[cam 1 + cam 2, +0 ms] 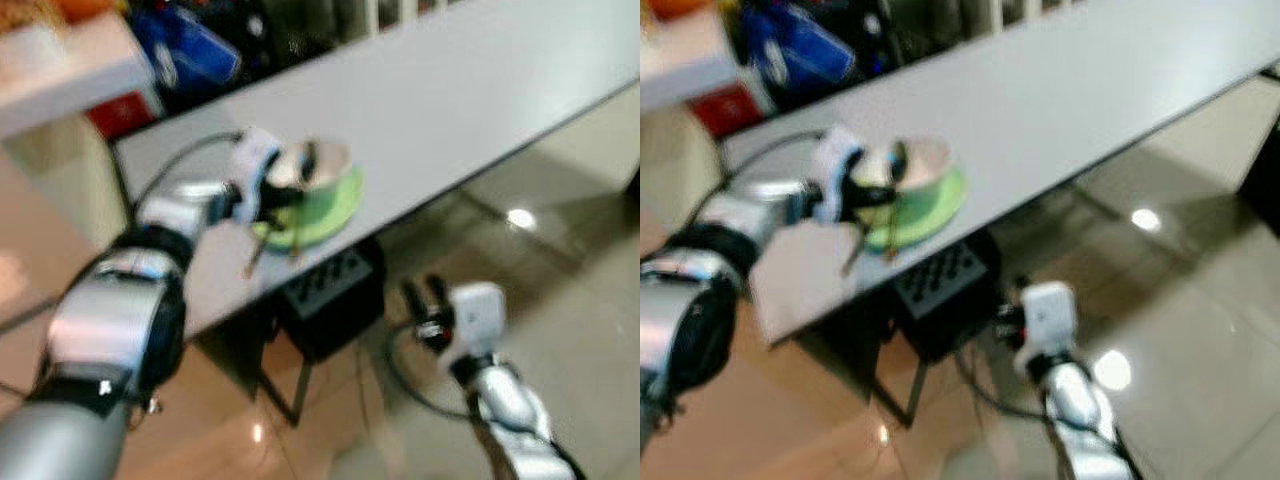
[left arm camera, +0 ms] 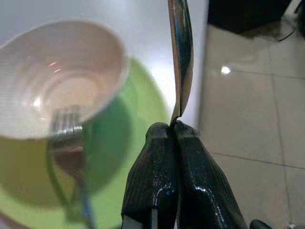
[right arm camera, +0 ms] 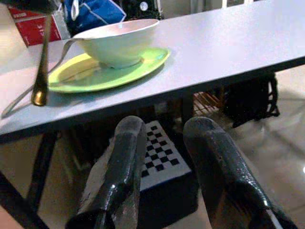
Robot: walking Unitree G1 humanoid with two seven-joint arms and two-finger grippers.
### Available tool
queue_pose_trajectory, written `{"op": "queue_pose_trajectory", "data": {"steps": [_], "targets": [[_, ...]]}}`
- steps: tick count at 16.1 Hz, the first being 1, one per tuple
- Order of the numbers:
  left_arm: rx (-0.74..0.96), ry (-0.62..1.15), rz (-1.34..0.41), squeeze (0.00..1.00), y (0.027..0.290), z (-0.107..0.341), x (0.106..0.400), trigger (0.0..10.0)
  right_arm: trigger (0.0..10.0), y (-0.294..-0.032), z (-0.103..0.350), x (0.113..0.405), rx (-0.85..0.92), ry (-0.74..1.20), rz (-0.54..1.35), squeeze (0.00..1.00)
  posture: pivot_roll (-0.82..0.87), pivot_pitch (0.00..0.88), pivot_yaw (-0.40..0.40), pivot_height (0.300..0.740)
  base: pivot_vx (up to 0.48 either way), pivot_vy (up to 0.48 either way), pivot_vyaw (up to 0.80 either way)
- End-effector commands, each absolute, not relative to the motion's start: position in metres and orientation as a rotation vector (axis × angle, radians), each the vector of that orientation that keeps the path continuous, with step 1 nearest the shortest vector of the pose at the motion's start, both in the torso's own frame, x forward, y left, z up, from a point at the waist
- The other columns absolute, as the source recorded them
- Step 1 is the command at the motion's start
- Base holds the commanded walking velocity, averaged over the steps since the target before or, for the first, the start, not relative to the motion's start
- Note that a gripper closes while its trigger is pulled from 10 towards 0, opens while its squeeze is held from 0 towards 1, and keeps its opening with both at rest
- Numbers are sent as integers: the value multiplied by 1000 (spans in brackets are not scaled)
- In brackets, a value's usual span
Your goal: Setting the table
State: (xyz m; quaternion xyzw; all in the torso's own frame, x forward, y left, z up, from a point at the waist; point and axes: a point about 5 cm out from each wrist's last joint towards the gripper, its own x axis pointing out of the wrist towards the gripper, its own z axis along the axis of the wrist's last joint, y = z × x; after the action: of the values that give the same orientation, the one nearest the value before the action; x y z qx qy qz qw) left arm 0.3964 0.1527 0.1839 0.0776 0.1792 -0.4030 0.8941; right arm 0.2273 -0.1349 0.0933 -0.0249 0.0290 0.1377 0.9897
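The left gripper (image 2: 174,131) has its two black fingers pressed together on the thin end of a spoon (image 2: 181,57), which juts out past the fingertips and, seen from the right wrist, hangs handle-down with its rounded end just above the table (image 3: 228,38). Just beyond the fingertips sits the cream bowl (image 2: 59,78), standing on the green plate (image 2: 138,143) near the table's front edge, and a fork (image 2: 66,143) leans against the bowl's rim with its handle running down across the plate toward the table. So the cutlery looks like the step in hand: plate, bowl and fork are already in place, and the spoon is being brought in beside them. To my eye the next move calls for lowering the spoon until it lies flat on the table just beside the plate, clear of the fork's handle, and only then parting the fingers; let go while it hangs upright and it may topple toward the edge. The right gripper (image 3: 164,143) hangs low in front of the table, under its edge, fingers apart and holding nothing, with a dark checkered box (image 3: 159,164) on the floor beyond it.
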Motion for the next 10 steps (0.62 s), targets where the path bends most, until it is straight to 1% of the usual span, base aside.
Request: {"op": "queue_pose_trajectory", "data": {"steps": [1,4,7,10], "targets": [[184,336,-857,0,144,192,399,0,10000,-139,92,228,-50,61,266,0,-211,0,217,740,0,0,0],[194,340,-870,0,144,194,399,0,10000,-140,92,228,-51,63,266,0,-210,0,214,740,0,0,0],[221,391,-909,0,148,189,395,0,10000,-141,90,226,-52,67,266,0,-213,0,220,740,0,0,0],[204,424,-939,0,149,185,393,0,10000,-140,89,225,-51,69,265,0,-215,0,221,740,0,0,0]]}}
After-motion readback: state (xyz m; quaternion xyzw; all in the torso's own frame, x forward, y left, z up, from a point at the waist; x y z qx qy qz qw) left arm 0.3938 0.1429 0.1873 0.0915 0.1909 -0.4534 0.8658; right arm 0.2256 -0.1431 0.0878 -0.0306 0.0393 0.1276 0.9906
